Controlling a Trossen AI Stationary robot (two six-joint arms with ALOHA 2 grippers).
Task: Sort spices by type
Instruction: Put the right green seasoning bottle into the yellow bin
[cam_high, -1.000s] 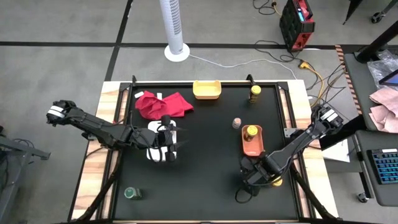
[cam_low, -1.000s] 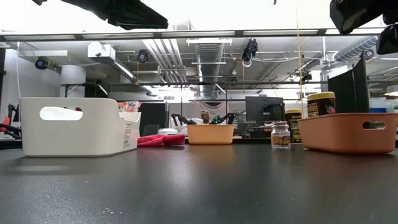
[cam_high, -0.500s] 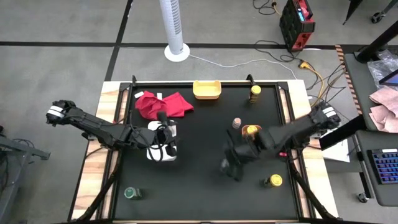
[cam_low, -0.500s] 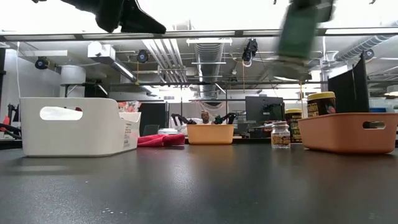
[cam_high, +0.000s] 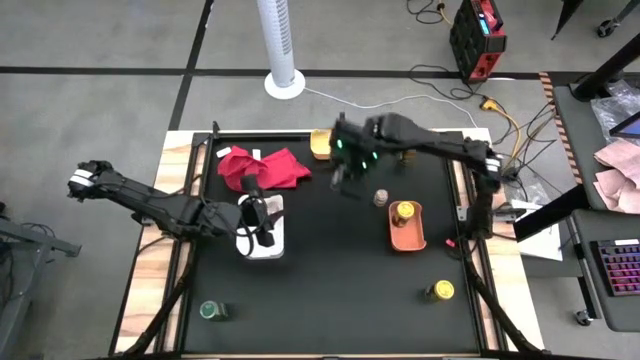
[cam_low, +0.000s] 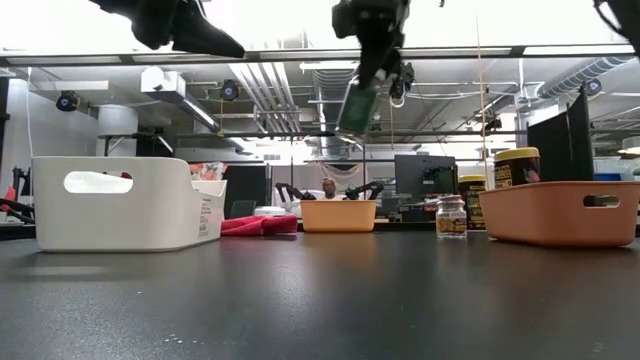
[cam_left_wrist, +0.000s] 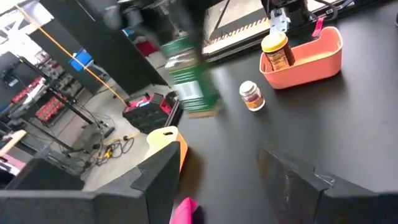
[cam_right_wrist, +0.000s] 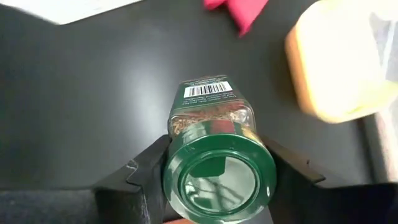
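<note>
My right gripper (cam_high: 345, 165) reaches over the far middle of the table, beside the yellow tray (cam_high: 322, 146), and is shut on a green-lidded spice jar (cam_right_wrist: 211, 115). That jar hangs high above the table in the low view (cam_low: 358, 105). My left gripper (cam_high: 262, 222) hovers open over the white tray (cam_high: 268, 250). A second green-lidded jar (cam_high: 211, 311) stands near the near left corner. One yellow jar (cam_high: 403, 212) stands in the orange tray (cam_high: 408, 238). Two more yellow jars (cam_high: 410, 150) (cam_high: 438, 291) and a pinkish-brown jar (cam_high: 381, 197) stand on the black tabletop. My right gripper pinches the jar at its lid end (cam_right_wrist: 217, 180), one finger (cam_right_wrist: 149, 168) on each side of the green lid. The fingers come from above. The jar is lifted clear and hangs tilted below them, its bottom (cam_low: 352, 125) pointing down.
A red cloth (cam_high: 265, 167) lies at the far left, behind the white tray. The left wrist view shows the orange tray (cam_left_wrist: 311, 53) with its yellow jar (cam_left_wrist: 277, 53) and the pinkish-brown jar (cam_left_wrist: 250, 96) beside it. Bare black tabletop fills the middle and near side.
My right gripper has swung fast from the near right part of the table, by the yellow jar there, up and across to the far middle beside the yellow tray, carrying the green-lidded jar high above the table.
</note>
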